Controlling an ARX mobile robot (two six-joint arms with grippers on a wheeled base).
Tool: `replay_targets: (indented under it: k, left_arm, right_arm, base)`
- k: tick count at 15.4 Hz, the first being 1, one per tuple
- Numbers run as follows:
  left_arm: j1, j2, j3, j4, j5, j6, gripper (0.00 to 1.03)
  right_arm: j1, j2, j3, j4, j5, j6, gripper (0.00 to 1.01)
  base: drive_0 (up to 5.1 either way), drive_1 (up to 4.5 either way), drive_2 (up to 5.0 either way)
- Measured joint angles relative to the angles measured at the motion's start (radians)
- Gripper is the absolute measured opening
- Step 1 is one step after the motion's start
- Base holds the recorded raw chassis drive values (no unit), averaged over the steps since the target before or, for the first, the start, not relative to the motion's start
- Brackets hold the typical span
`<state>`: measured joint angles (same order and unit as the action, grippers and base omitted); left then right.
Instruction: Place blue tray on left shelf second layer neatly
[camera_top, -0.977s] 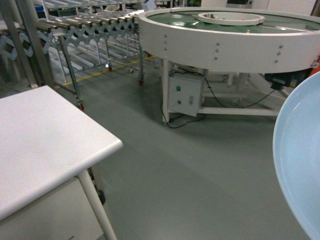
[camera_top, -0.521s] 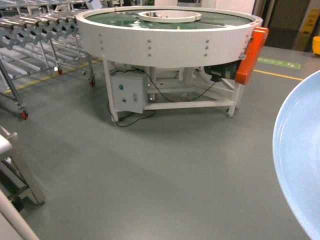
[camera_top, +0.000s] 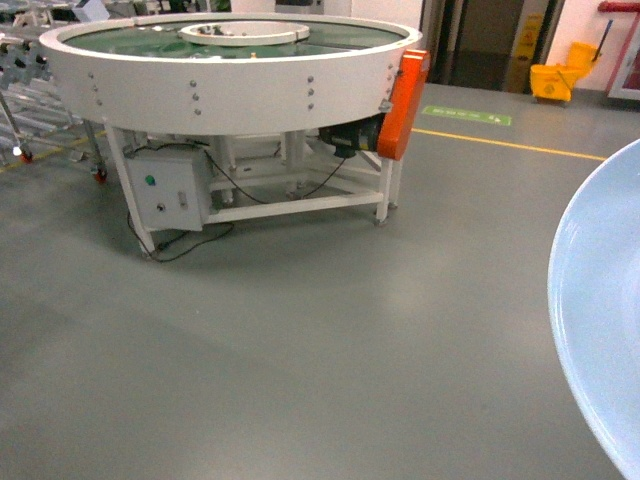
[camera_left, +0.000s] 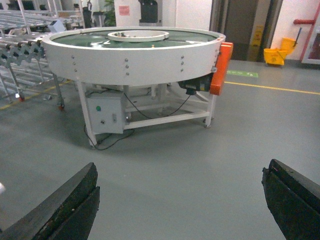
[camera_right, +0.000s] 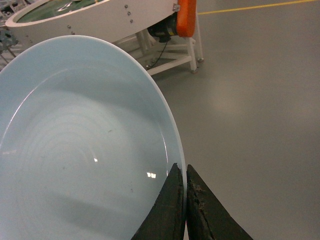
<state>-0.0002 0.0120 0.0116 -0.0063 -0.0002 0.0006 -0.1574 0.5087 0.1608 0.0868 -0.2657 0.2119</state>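
The right hand pinches the pale light-blue smooth plastic tray's rim; left hand spread, empty. Carry level; no shelf visible.

Only the gripper fingers of the robot show; no arm, cable or screw is in view. The left gripper has two dark, near-black fingers, thick and wedge-shaped, entering the left wrist view at 7 and 5 o'clock; their surface is matte and rough, with pale scuffing along the edges, and a seam runs lengthwise down each, as if two layers were stacked. The right gripper has fingers of the same dark material; they taper to blunt tips at 6 o'clock, grainy and flecked with light wear.
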Motion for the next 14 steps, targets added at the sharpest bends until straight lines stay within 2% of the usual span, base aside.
replay_targets:
  k: [14]
  left_arm:
    - [0.0, 0.0, 0.0, 0.003, -0.001, 0.0, 0.98]
  right_arm:
    - [0.0, 0.001, 0.0, 0.0, 0.0, 0.0, 0.02]
  base:
    - [-1.6, 2.67, -5.9]
